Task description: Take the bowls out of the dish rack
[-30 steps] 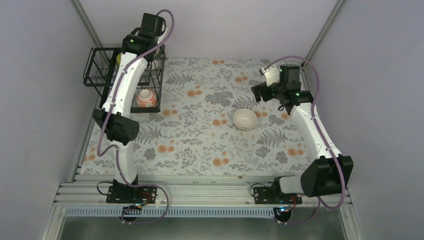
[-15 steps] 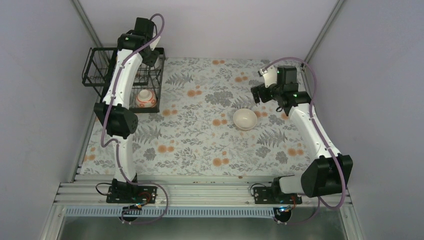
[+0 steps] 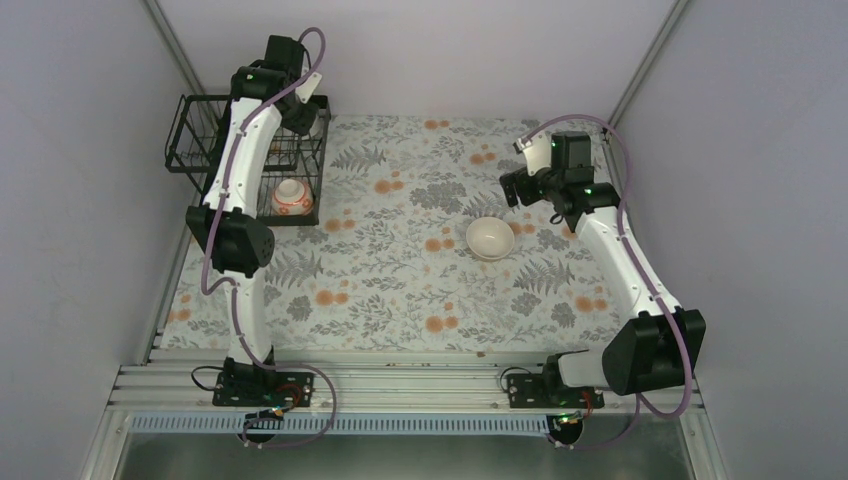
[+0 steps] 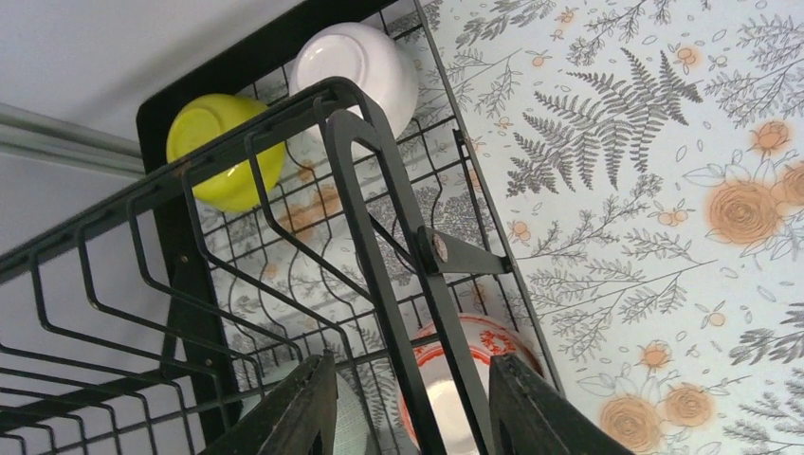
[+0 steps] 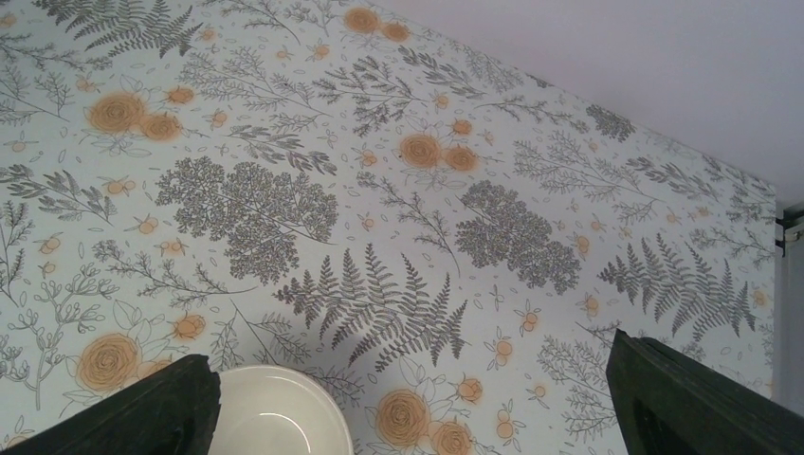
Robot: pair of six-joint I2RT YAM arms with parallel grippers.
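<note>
The black wire dish rack (image 3: 192, 140) stands at the table's far left corner. In the left wrist view its frame bar (image 4: 365, 218) runs up between my fingers. A red-patterned bowl (image 4: 469, 374) (image 3: 289, 196) sits in the rack below them. At the rack's far end a yellow-green bowl (image 4: 226, 152) and a white bowl (image 4: 356, 68) lie tipped. My left gripper (image 4: 412, 412) (image 3: 300, 113) hovers over the rack, its jaws apart and astride the bar, holding nothing. A cream-white bowl (image 3: 490, 238) (image 5: 275, 412) stands upright on the mat. Just behind it my right gripper (image 5: 417, 417) (image 3: 514, 186) is wide open and empty.
A floral mat (image 3: 400, 270) covers the table. Grey walls close in the left, back and right sides. The rack's taller basket section (image 3: 205, 130) juts out past the mat toward the left wall. Both arm bases sit on the rail (image 3: 400, 385) at the near edge.
The left wrist has turned and come down lower over the rack, and its jaws have narrowed. The right arm has shifted only slightly.
</note>
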